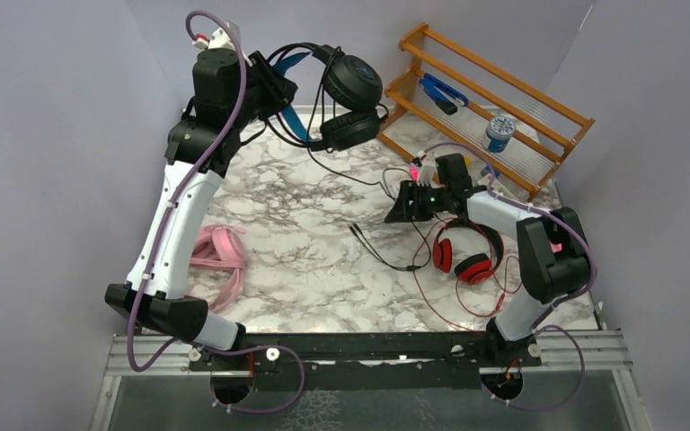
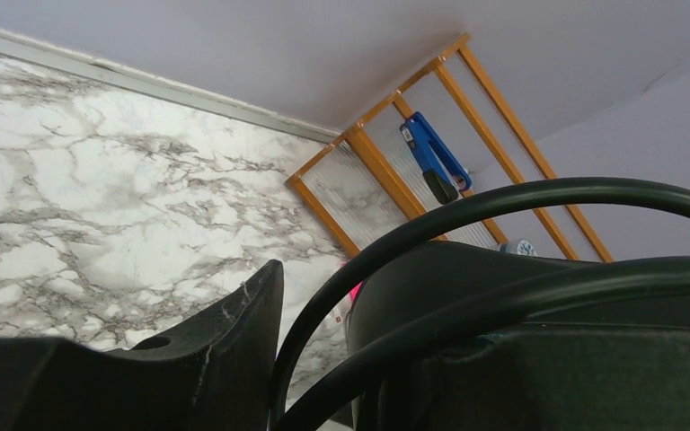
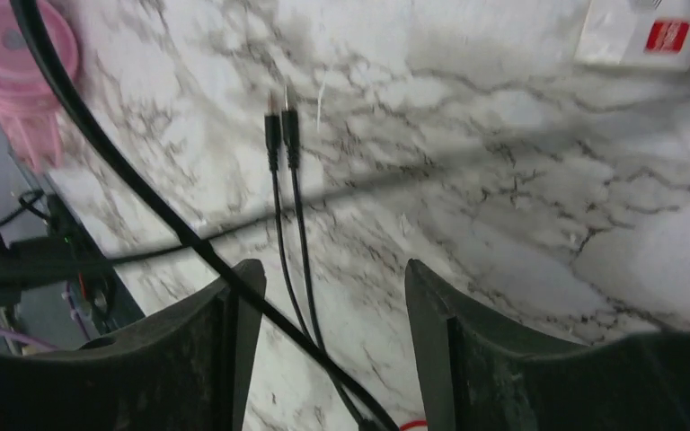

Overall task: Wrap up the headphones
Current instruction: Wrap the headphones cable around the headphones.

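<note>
High at the back, my left gripper [image 1: 280, 94] is shut on the black headphones [image 1: 352, 97] by their blue headband [image 1: 293, 65], holding them off the table. In the left wrist view the black band [image 2: 467, 211] arcs past one finger [image 2: 234, 332]. Their thin black cable [image 1: 373, 175] hangs to the marble table, ending in two plugs [image 3: 280, 135]. My right gripper [image 1: 397, 213] stands open low over the table, and the cable [image 3: 260, 301] runs loose between its fingers. The red headphones [image 1: 467, 258] lie by the right arm. The pink headphones [image 1: 217, 253] lie at left.
A wooden rack [image 1: 539, 112] stands at the back right with a blue tool [image 1: 440, 92] and a blue-and-white spool [image 1: 500, 133] on it. Thin red cable [image 1: 454, 310] loops over the table near the right arm's base. Grey walls close in on three sides.
</note>
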Controlling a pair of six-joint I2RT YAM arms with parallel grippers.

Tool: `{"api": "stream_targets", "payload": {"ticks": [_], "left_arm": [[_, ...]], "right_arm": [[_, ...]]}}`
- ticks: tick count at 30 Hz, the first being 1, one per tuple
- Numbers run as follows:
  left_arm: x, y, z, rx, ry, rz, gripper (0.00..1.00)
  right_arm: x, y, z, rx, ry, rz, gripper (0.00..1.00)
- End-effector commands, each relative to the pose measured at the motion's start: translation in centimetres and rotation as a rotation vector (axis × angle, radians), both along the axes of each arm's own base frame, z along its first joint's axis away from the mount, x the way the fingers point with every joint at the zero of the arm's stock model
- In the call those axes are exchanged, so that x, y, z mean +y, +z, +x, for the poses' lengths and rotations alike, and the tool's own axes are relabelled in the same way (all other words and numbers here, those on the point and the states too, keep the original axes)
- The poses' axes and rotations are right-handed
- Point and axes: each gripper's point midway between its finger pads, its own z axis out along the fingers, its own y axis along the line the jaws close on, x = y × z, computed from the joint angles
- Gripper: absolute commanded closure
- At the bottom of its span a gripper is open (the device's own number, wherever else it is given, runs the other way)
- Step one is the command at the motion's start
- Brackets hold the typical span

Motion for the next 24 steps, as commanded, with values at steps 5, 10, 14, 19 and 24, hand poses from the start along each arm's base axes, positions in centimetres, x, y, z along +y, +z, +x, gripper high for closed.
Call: {"api": "stream_targets", "payload": {"ticks": [5, 10, 14, 19, 24], "left_arm": [[1.3, 3.9, -0.1, -0.035, 0.091, -0.067, 1.0], [1.3, 4.8, -0.8, -0.043, 0.082, -0.076, 1.0], [1.4, 5.3, -1.3, -0.047, 0.083, -0.08, 1.0], [1.2, 6.0, -1.9, -0.053, 0.062, -0.097, 1.0], [0.9, 6.7, -2.2, -0.057, 0.042, -0.099, 1.0]], "right_arm": [[0.6, 4.0, -2.0, -0.151, 0.136, 0.035, 0.21], [2.3, 7.9, -1.0, -0.358, 0.213, 0.169, 0.15], [6.2, 10.9, -2.2, -0.531, 0.355, 0.334, 0.13], [8.4, 12.8, -0.7, -0.688, 0.352, 0.424, 0.13], [10.8, 13.3, -1.0, -0.79, 0.418, 0.479, 0.14]]}}
